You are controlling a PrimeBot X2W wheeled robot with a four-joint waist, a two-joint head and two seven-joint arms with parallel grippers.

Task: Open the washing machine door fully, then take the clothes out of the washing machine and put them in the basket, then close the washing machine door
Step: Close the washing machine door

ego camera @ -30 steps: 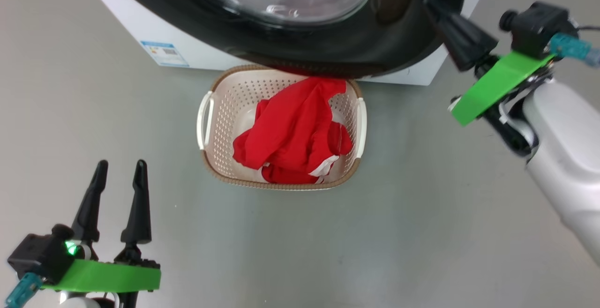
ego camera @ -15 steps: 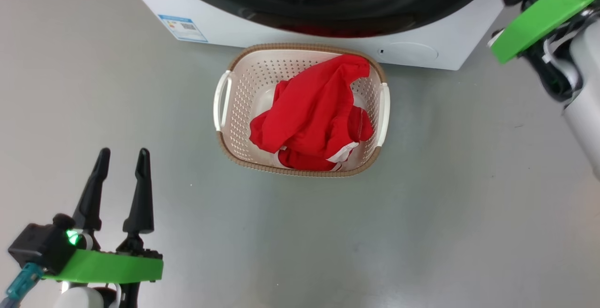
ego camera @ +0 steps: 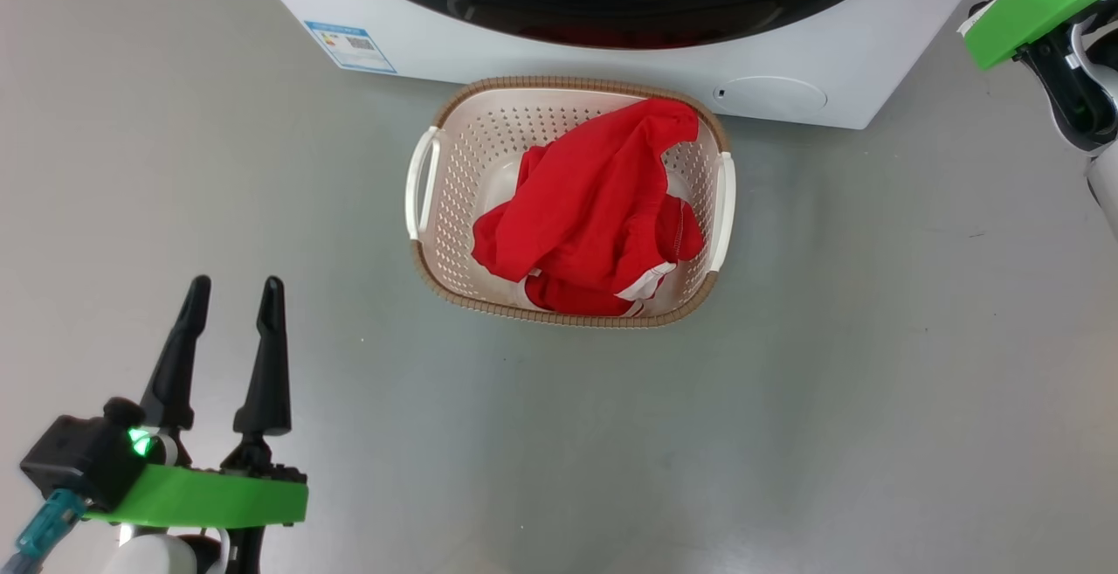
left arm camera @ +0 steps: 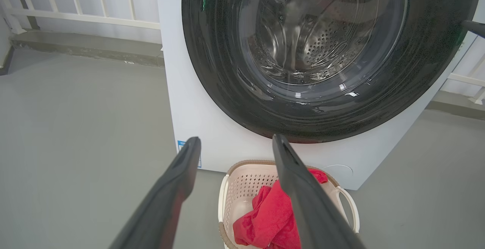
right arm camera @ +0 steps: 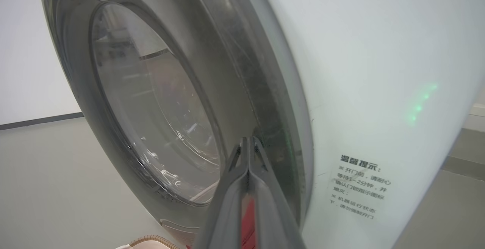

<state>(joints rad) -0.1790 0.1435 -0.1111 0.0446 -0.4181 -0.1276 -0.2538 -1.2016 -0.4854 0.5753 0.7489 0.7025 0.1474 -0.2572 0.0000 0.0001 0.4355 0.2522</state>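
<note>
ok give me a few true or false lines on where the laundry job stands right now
1. The clothes lie in the basket. True.
2. The left gripper has its jaws shut. False: they stand open, holding nothing.
3. The washing machine door hangs wide open. False: it lies against the front of the washing machine.
4. The basket stands upright on the floor, just in front of the washing machine. True.
5. The right gripper has its jaws shut. True.
</note>
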